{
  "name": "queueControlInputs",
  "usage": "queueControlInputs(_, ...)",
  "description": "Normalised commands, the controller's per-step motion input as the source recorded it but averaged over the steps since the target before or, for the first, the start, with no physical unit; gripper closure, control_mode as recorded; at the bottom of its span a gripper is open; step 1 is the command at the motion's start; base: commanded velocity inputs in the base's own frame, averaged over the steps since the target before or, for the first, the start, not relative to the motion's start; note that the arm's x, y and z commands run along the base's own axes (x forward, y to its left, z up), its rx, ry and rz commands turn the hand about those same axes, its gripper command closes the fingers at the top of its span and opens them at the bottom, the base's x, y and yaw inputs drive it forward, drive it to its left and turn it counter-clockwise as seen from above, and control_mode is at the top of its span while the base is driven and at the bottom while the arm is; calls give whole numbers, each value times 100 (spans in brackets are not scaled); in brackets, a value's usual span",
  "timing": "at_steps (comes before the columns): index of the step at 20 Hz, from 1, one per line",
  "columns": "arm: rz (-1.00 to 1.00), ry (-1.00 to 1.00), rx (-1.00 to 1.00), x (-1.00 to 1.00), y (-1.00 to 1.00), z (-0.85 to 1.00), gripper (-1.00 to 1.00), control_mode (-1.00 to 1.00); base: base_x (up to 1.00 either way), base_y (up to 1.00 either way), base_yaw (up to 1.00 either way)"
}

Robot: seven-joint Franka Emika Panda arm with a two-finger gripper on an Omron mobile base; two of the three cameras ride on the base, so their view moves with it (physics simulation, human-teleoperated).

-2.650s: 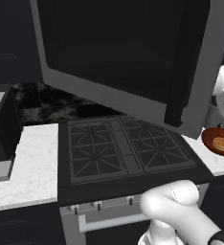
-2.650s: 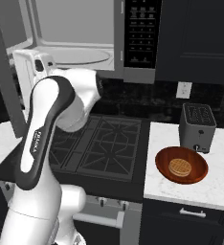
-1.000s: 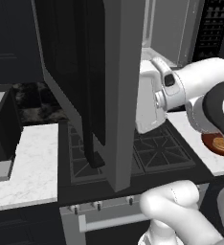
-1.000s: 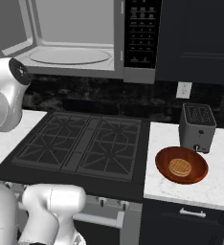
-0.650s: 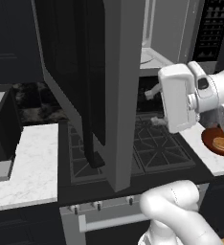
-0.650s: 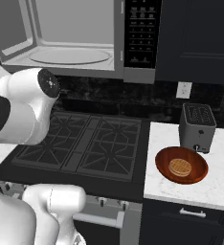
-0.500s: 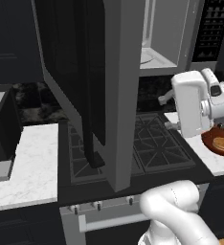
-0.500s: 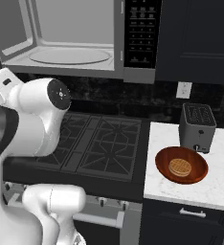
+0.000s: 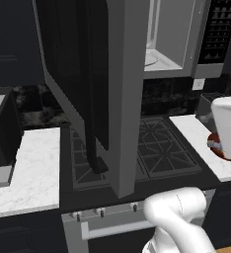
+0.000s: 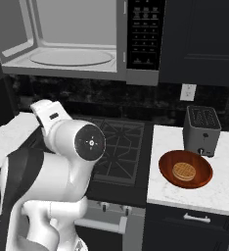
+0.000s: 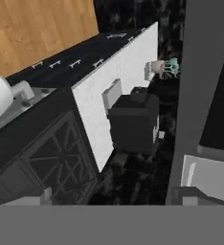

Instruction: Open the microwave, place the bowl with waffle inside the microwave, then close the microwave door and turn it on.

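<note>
clearly the microwave is at the top of the right base view, its cavity open and showing the round glass plate inside, with the black keypad strip at its right. the microwave door is swung wide open and fills the upper middle of the left base view, seen almost edge-on, with its black bar handle hanging down in the centre of the frame over the stove. the bowl sits on the white counter at the lower right of the right base view, and the waffle lies flat inside it. just behind the bowl stands the toaster, near but not touching it as far as i can see. in the left base view a white part of the arm covers most of the bowl at the right edge. the jaws are spread wide apart and hold nothing
</note>
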Motion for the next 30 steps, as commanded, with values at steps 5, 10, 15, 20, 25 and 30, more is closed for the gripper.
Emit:
queueControlInputs(5,-37,10,0,59,-99,-46,-100,-100,0,0,0)
queueControlInputs(10,-30,13,0,52,-100,-41,-100,-100,0,0,0)
queueControlInputs(15,-24,11,0,49,-99,-37,-100,-100,0,0,0)
queueControlInputs(20,-16,12,0,40,-75,-22,-100,-100,0,0,0)
queueControlInputs(25,-4,10,2,35,-50,-4,-100,-100,0,0,0)
queueControlInputs(30,0,16,7,-7,-68,-15,-100,-100,0,0,0)
